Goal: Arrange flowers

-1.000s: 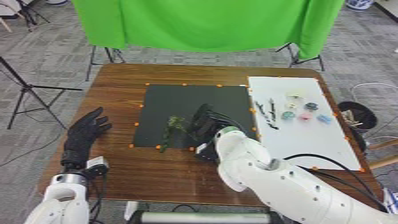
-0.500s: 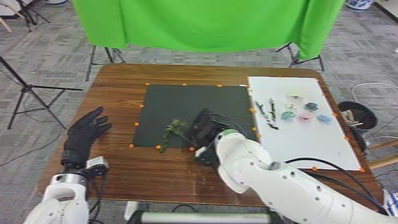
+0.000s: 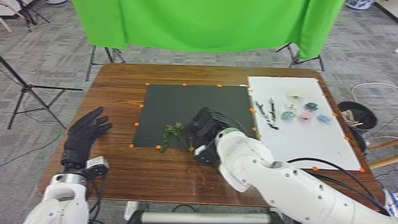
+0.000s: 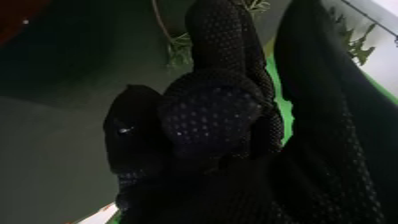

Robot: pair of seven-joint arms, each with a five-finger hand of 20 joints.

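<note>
My black-gloved right hand (image 3: pixel 204 126) is beside a leafy green sprig (image 3: pixel 172 130); I can't tell its grip. My black-gloved left hand (image 3: pixel 84 132) has straight fingers

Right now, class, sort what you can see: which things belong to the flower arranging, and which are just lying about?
Likely part of the job:
- green sprig on the dark mat
- small flower heads and thin stems on the white sheet

Just about:
- green cloth
- tripod
- black bin
</note>
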